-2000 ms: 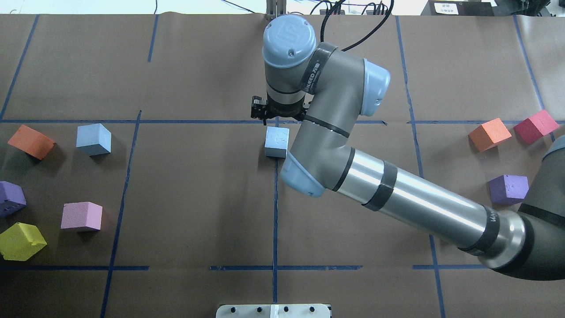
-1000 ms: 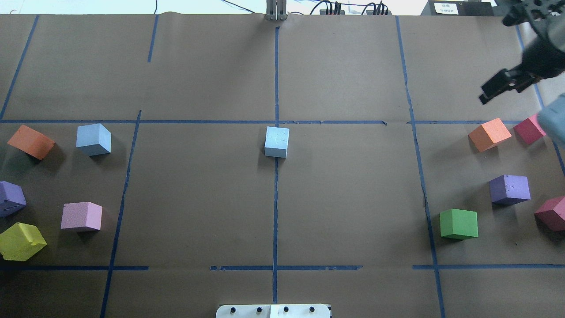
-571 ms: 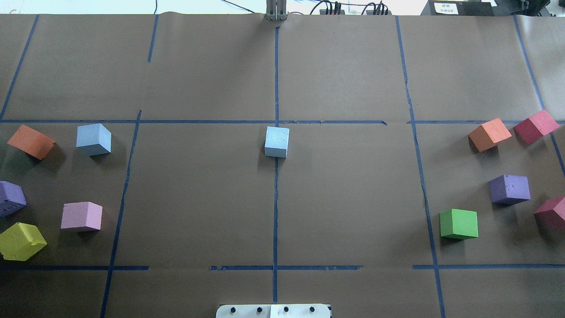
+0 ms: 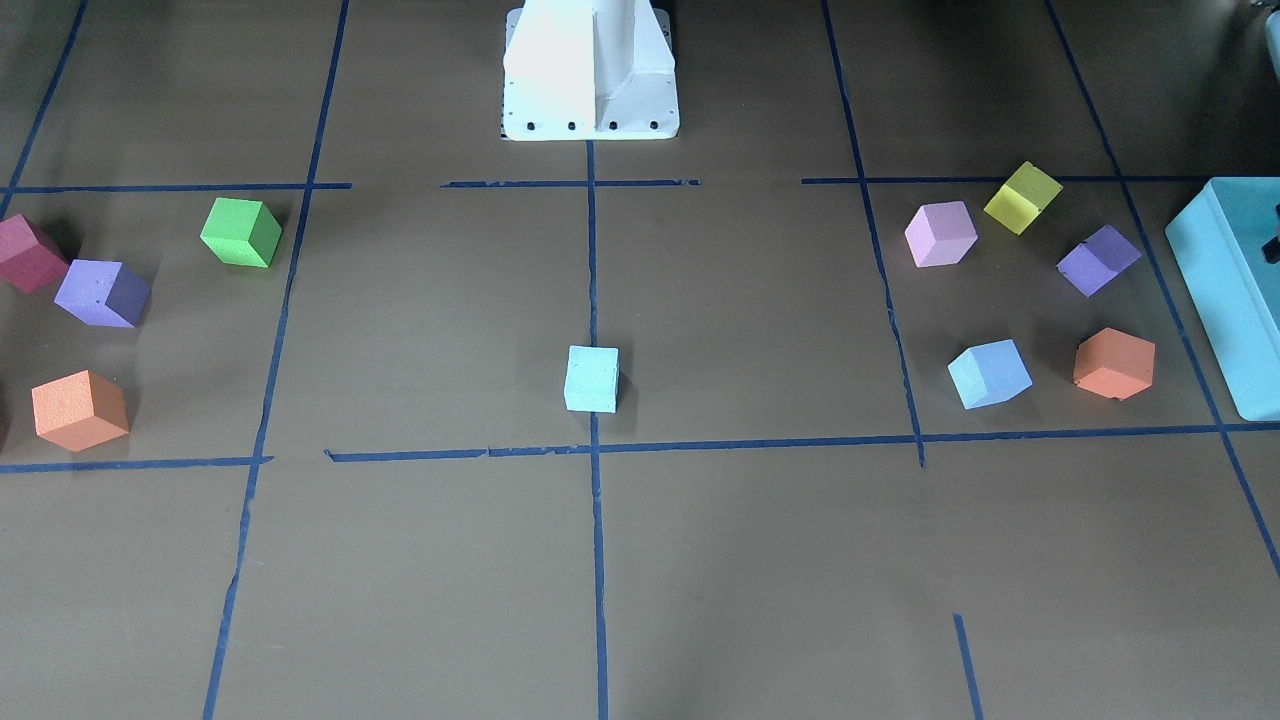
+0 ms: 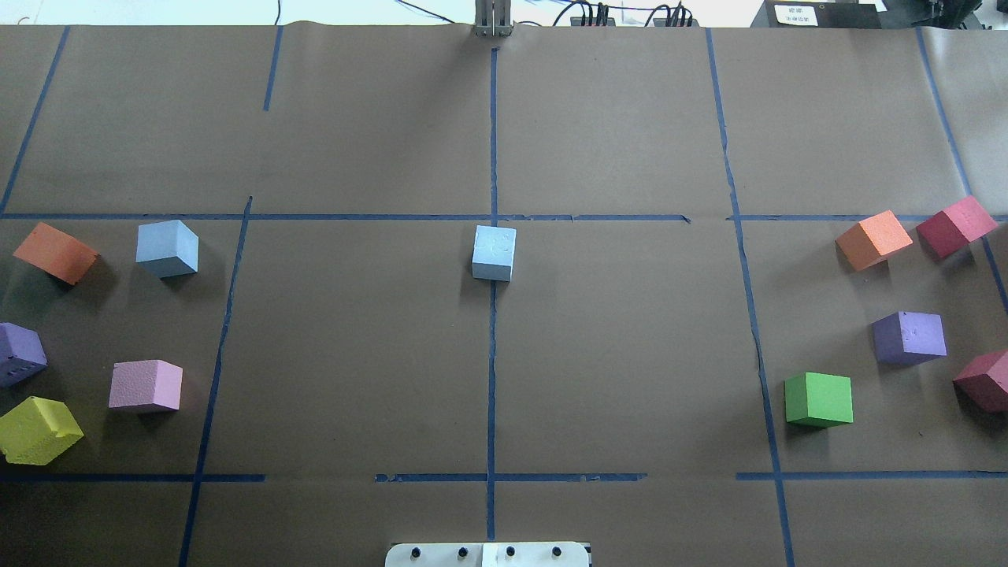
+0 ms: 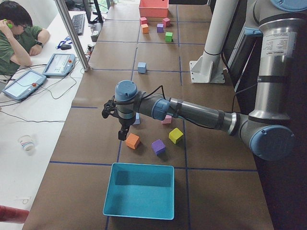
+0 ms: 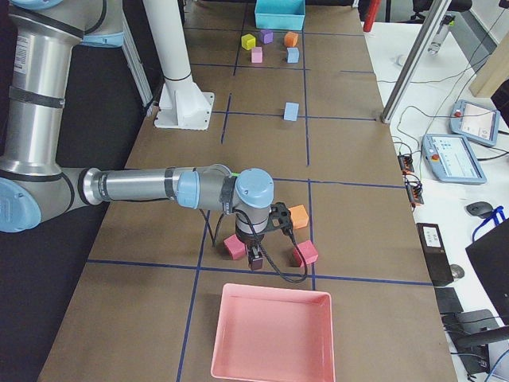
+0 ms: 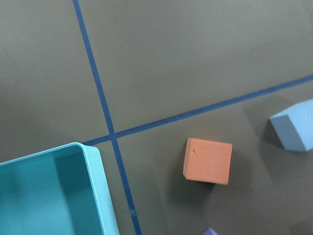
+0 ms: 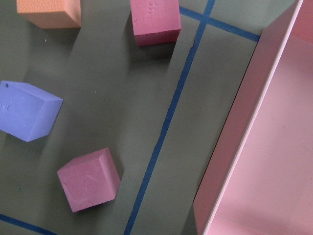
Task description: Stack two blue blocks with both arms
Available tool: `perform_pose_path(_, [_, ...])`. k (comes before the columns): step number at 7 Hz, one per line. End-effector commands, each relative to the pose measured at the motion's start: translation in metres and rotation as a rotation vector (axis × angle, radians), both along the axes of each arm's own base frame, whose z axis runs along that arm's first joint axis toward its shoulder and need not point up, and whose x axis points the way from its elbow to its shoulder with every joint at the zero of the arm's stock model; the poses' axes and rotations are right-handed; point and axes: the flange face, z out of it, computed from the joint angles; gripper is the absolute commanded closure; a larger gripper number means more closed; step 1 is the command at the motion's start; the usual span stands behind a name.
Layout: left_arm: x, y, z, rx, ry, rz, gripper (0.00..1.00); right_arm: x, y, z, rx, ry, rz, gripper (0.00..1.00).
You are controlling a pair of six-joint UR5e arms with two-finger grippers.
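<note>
One blue block (image 5: pixel 494 253) stands alone on the centre tape line, also in the front view (image 4: pixel 591 379). The second blue block (image 5: pixel 166 248) sits among cubes on my left side, also in the front view (image 4: pixel 989 374) and at the left wrist view's right edge (image 8: pixel 296 131). My left gripper (image 6: pixel 123 134) hangs over the table near the orange cube (image 8: pixel 208 160), close to that second block. My right gripper (image 7: pixel 255 261) hovers by the dark red cubes next to the pink tray (image 7: pixel 270 334). Both grippers show only in the side views, and both are open.
A teal box (image 4: pixel 1230 290) lies at my left end of the table. Orange, purple, pink and yellow cubes surround the left blue block. Green (image 5: pixel 819 399), purple, orange and dark red cubes lie on my right. The white pedestal (image 4: pixel 590 70) stands at the base.
The right arm, which stood over the centre blue block, has swung away to the right and left the overhead view. The block stays in place.
</note>
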Motion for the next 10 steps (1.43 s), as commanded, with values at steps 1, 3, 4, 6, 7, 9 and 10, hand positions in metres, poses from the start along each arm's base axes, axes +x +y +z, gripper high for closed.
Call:
perform_pose_path(1, [0.112,-0.001,-0.02,-0.118,0.06,-0.001,0.0,0.001,-0.004,-0.001,0.009,-0.002,0.047,0.0])
perform_pose_path(3, [0.165,-0.014,-0.025,-0.278,0.016,-0.149,0.0,0.001,-0.004,-0.002,0.01,-0.003,0.047,0.0])
perform_pose_path(4, [0.194,-0.027,-0.031,-0.324,0.016,-0.172,0.0,0.001,-0.004,-0.001,0.01,-0.003,0.046,0.0])
perform_pose_path(6, [0.219,-0.034,-0.023,-0.329,0.022,-0.159,0.0,0.001,-0.004,-0.002,0.012,-0.005,0.045,0.0])
perform_pose_path(7, [0.235,-0.04,-0.026,-0.335,0.037,-0.164,0.0,0.001,-0.003,0.0,0.01,-0.003,0.043,0.0])
perform_pose_path(9, [0.277,-0.033,-0.024,-0.323,-0.004,-0.152,0.0,0.001,-0.002,0.001,0.009,-0.005,0.041,0.0])
perform_pose_path(10, [0.283,-0.032,-0.015,-0.334,-0.018,-0.145,0.0,0.001,-0.001,0.002,0.009,-0.005,0.04,0.0])
